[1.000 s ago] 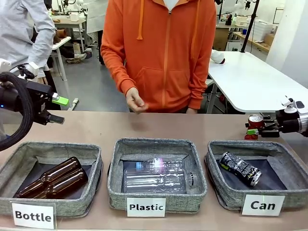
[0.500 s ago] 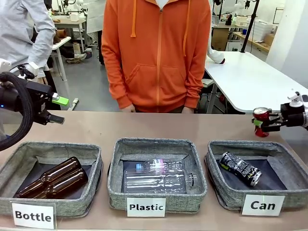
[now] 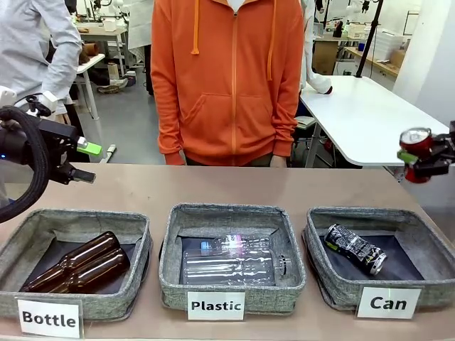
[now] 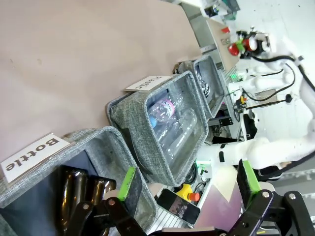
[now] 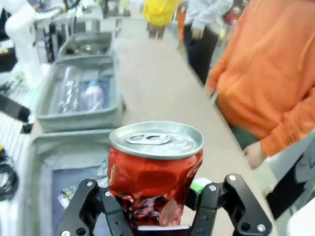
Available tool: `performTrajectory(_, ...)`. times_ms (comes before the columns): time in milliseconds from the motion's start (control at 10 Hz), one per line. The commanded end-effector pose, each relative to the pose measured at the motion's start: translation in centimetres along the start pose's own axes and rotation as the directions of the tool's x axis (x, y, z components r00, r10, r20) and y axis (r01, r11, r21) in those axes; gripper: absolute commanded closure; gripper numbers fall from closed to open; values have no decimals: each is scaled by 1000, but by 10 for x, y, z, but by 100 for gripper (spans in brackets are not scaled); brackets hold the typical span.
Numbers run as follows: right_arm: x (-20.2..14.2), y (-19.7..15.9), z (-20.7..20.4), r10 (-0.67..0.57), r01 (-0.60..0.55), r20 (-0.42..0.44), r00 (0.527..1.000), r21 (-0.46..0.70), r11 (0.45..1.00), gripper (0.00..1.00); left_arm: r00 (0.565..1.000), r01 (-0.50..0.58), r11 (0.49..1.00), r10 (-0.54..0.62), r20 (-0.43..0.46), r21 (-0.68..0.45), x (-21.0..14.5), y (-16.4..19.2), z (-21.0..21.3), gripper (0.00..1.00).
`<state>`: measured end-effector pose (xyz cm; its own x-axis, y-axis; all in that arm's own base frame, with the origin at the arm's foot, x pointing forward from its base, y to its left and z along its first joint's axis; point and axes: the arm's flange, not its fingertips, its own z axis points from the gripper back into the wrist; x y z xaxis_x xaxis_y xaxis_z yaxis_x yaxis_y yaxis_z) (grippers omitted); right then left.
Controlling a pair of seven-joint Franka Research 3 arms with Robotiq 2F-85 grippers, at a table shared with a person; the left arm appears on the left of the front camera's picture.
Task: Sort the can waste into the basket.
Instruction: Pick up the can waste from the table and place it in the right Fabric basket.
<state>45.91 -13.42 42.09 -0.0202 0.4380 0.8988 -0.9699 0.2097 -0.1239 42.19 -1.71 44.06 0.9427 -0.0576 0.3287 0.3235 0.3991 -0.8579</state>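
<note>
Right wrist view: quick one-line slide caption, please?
Right gripper shut on a crushed red can, held upright above the table beside the gray basket.

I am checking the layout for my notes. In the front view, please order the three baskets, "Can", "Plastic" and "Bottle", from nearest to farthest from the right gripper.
1. "Can" basket: just below the right gripper, whose jaws hold the red can, at the table's right.
2. "Plastic" basket: in the middle.
3. "Bottle" basket: at the far left.
</note>
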Motion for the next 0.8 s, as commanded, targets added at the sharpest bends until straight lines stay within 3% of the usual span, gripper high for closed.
performTrajectory(0, 13, 35, -26, -121, 134, -225, 967, 43, 990, 100, 1000, 16, 1000, -16, -4, 0, -2, 0, 1, 0)
performTrajectory(300, 14, 74, -64, -87, 183, -470, 878, 162, 970, 100, 1000, 16, 1000, -16, -4, 0, -2, 0, 1, 0)
performTrajectory(700, 5, 84, -71, -45, 200, -551, 833, 223, 954, 100, 1000, 16, 1000, -16, -4, 0, -2, 0, 1, 0)
